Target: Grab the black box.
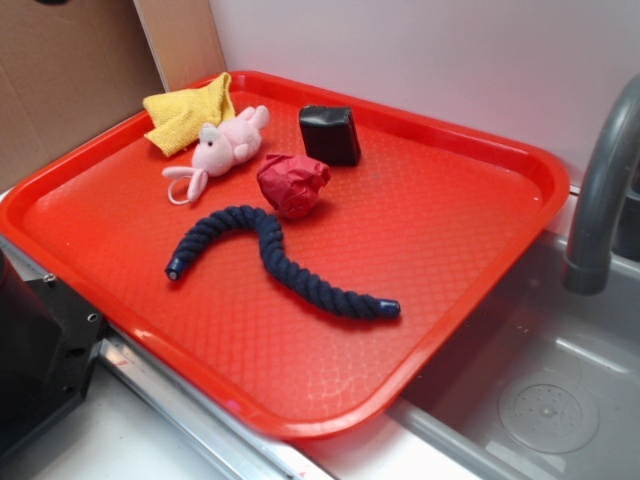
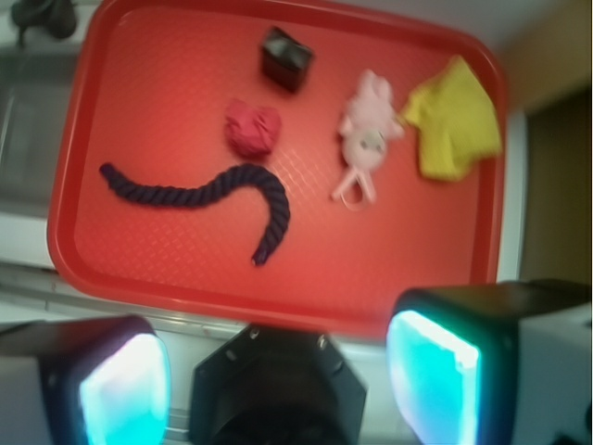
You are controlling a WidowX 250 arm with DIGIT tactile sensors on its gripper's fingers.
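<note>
Wrist view shows our gripper (image 2: 278,371) with its 2 fingers (image 2: 125,385) spread wide and holding nothing, hanging off the near edge of the red tray (image 2: 185,287). We take the red paper ball (image 1: 292,184) as landmark: the black box (image 1: 330,134) sits just beyond it, toward the tray's far rim, apart from it. The navy rope (image 1: 275,262) lies on the ball's opposite side. We should cross over rope and ball, center over the box, square the fingers to 2 flat faces, then descend.

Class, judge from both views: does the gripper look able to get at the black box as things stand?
Probably yes. The black box stands alone on the red tray, apart from the red paper ball, top uncovered. The gripper is open, well back from it.
</note>
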